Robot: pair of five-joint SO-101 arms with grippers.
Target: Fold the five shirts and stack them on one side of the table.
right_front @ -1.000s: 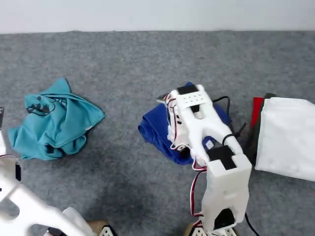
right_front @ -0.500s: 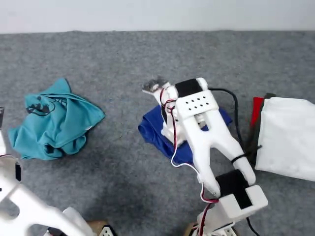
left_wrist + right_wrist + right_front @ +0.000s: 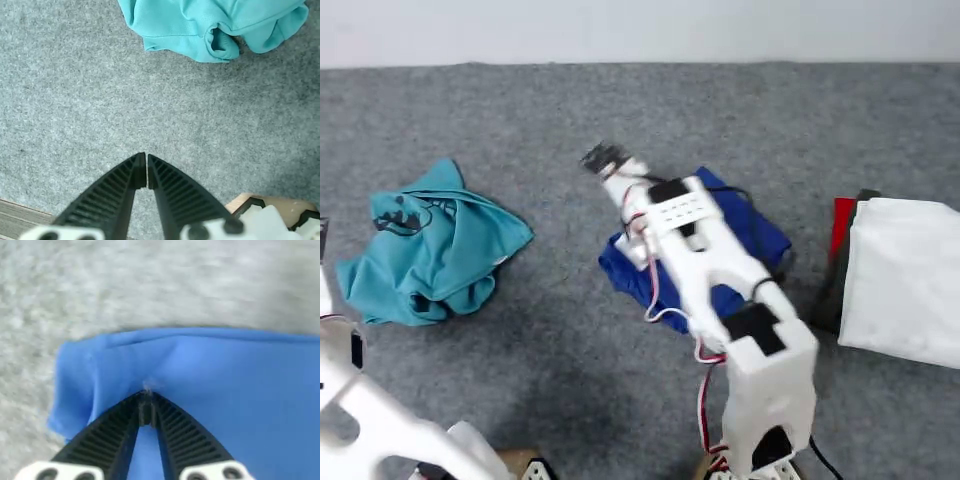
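Working on the blue shirt [image 3: 757,236], bunched near the middle of the worktop [image 3: 560,110] and not yet folded. Moving low over its cloth close to one edge with the right end effector [image 3: 146,409], clenched on nothing. Probably starting a spread or a first fold here. Next, needing to pinch that edge and draw it up and across while keeping the grip firm and avoiding dragging the whole heap along, then carrying the result over to the white folded stack [image 3: 905,285] at the right edge, lying on top of something red [image 3: 842,226] and something dark [image 3: 832,292]. Leaving the teal shirt [image 3: 435,250] crumpled well apart on the left, just ahead of the left end effector [image 3: 146,167], clenched on nothing above bare surface. Resting everything on grey, carpet-like felt, meeting a plain white wall [image 3: 640,30] at the far side.
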